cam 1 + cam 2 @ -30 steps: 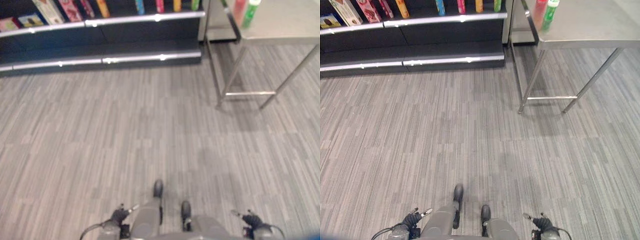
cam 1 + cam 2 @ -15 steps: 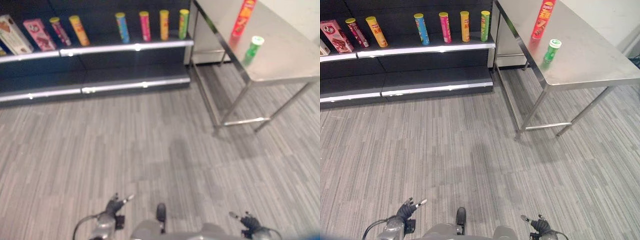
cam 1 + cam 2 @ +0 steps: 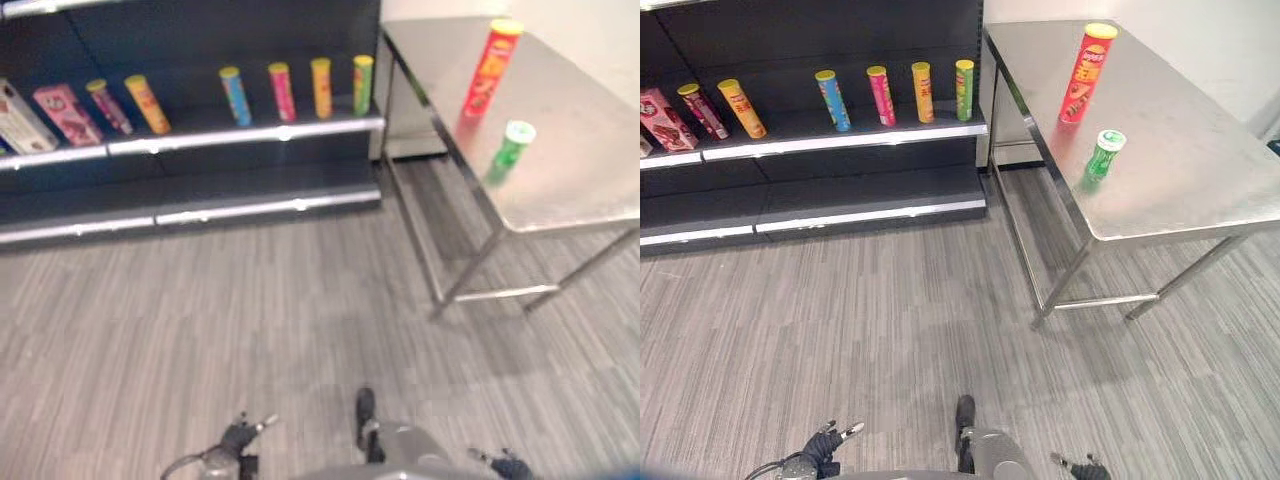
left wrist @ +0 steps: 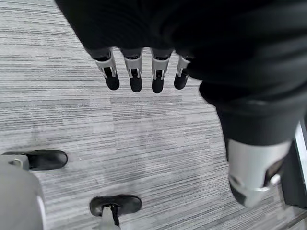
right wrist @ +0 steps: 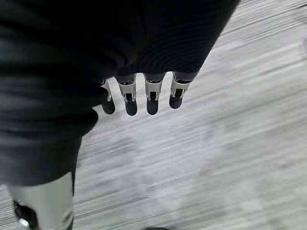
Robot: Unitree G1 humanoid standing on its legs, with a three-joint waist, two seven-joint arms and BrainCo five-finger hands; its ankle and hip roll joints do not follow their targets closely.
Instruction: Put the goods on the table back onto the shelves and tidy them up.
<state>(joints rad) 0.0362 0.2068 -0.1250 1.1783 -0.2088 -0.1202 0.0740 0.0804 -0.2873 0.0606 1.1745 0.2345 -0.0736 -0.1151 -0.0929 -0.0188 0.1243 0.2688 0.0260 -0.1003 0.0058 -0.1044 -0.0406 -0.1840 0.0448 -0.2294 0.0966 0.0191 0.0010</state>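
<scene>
While cans (image 3: 1086,72) top table (image 3: 1200,170), shelves (image 3: 820,130) beside

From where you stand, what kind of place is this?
Likely a shop aisle or mock retail store: a dark display shelf holds spaced snack tubes and boxes, a steel table beside it carries a red tube and a green can.

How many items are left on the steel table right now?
2. A tall red can stands toward the far side of the table, and a short green can stands nearer, close to the edge facing the shelves. Nothing else shows on it.
</scene>
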